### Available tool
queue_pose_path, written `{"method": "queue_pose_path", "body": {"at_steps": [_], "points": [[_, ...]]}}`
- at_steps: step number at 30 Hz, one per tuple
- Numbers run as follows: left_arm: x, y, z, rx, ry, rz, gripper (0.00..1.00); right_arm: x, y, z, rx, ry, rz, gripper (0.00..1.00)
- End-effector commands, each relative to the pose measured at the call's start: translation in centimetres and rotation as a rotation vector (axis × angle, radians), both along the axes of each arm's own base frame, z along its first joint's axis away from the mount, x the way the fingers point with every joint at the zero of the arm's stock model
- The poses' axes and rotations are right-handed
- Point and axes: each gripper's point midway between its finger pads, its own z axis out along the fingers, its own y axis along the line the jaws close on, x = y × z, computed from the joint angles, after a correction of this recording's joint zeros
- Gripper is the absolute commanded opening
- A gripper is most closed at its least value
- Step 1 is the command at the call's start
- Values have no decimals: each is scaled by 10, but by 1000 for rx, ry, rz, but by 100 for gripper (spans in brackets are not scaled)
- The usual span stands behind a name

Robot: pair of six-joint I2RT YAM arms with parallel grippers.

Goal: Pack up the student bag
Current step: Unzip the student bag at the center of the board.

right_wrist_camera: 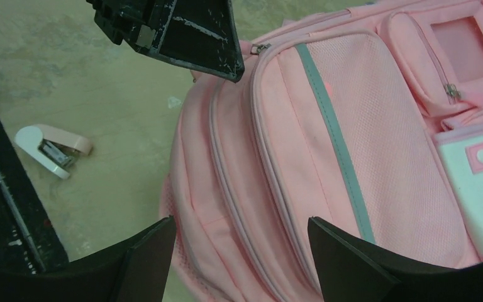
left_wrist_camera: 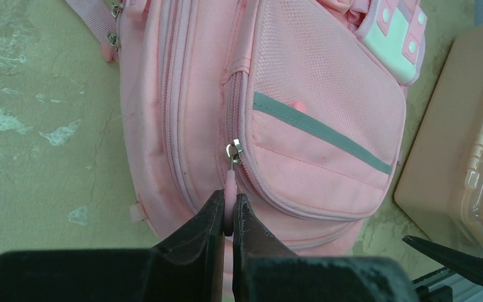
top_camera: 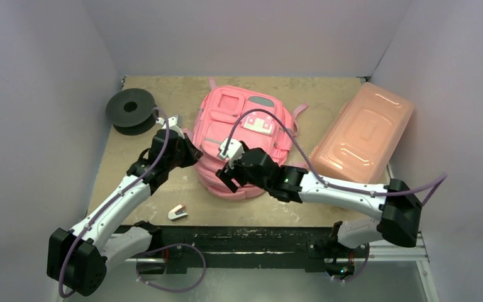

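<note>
1. So, the student bag point(top_camera: 242, 135) lies flat in the middle of the table point(top_camera: 163, 94) with its front pockets up and one rounded end towards my bases.
2. My left arm rises from its base at the near left. The elbow is bent and the forearm slants up and rightward, which brings the wrist against the bag's left flank.
3. My left pincer point(left_wrist_camera: 228, 212) is pressed fully together on the pink zip pull point(left_wrist_camera: 229, 189). The pull hangs from the metal slider point(left_wrist_camera: 233, 153) at the edge of the front pocket with the grey stripe point(left_wrist_camera: 321, 129).
4. My right arm stretches leftward from its base at the near right, long and low, and its wrist sits over the bag's near end.
5. My right pincer point(right_wrist_camera: 239, 251) is spread wide and has nothing in it. Its two fingers straddle the seams of the bag's side panel from above, and I cannot tell whether the tips touch the cloth.
6. In the right wrist view, my left pincer's dark fingers show at the top, meeting the bag's edge.
7. A small stapler point(top_camera: 177, 212) lies on the table near the bag's near-left side.
8. A black spool point(top_camera: 131, 110) sits at the far left.
9. A salmon lidded box point(top_camera: 365, 132) lies just beside the bag on the right.
</note>
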Motion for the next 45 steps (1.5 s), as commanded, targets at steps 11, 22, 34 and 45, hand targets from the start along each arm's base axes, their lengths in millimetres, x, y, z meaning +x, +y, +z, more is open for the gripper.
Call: {"method": "queue_pose_path", "body": {"at_steps": [11, 22, 34, 45], "points": [[-3, -4, 20, -58, -42, -22, 0, 68, -2, 6, -196, -348, -342, 50], [27, 46, 4, -25, 43, 167, 0, 62, -19, -11, -194, -306, -377, 0], [64, 26, 13, -60, 63, 74, 0, 40, -14, 4, -68, -245, -243, 0], [-11, 59, 8, 10, 196, 187, 68, 33, 24, 6, 29, -116, -138, 71]]}}
